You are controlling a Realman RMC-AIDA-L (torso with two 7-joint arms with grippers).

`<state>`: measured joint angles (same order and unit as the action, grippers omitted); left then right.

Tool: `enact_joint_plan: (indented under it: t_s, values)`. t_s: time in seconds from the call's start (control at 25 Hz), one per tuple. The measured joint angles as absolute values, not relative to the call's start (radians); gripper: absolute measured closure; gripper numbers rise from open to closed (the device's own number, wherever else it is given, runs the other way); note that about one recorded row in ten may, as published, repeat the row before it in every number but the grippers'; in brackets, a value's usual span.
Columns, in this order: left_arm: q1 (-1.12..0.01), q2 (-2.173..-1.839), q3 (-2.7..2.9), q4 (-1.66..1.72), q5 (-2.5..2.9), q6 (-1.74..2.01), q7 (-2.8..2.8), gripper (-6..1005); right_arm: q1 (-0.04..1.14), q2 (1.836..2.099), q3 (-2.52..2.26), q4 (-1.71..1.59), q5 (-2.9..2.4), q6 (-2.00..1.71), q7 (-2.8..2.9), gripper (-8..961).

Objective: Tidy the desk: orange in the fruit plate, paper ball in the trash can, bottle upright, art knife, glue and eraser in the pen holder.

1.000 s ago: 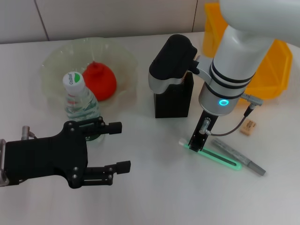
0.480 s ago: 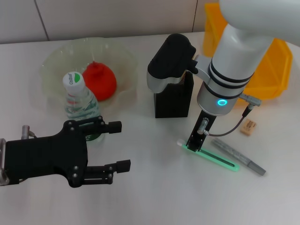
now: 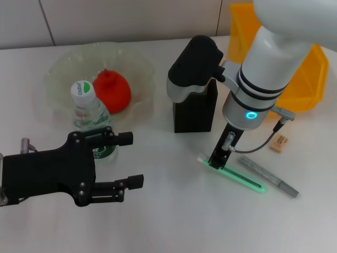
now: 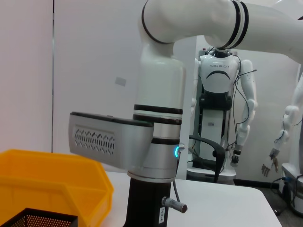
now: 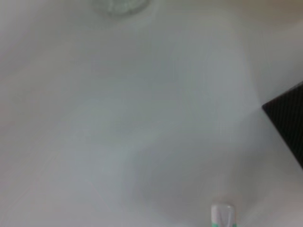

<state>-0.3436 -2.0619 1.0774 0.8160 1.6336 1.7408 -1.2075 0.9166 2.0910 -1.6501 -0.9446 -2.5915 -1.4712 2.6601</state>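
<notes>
My right gripper (image 3: 220,158) points straight down onto the far end of a green stick with a white tip (image 3: 237,176), which lies on the table in front of the black mesh pen holder (image 3: 195,113). The white tip also shows in the right wrist view (image 5: 222,215). A grey pen-shaped tool (image 3: 268,176) lies beside the stick, and a small tan eraser (image 3: 279,143) sits further right. The water bottle (image 3: 89,113) stands upright. The orange (image 3: 111,90) lies in the clear fruit plate (image 3: 63,71). My left gripper (image 3: 131,159) is open and empty, just in front of the bottle. No paper ball shows.
A yellow bin (image 3: 310,79) stands at the back right, behind my right arm; it also shows in the left wrist view (image 4: 47,179). The white table (image 3: 174,221) runs on toward the front.
My right gripper has shifted slightly left, and the green stick has shifted slightly with it. My left gripper has drifted a little left.
</notes>
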Motion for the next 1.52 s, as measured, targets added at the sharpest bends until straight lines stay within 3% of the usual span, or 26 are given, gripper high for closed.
enact_joint_plan:
  t_s: [1.52]
  values:
    - [-0.344, -2.066, 1.087, 0.805, 1.633, 1.743, -1.207, 197, 0.57, 2.085, -1.518, -1.852, -2.65, -1.637, 2.73, 864]
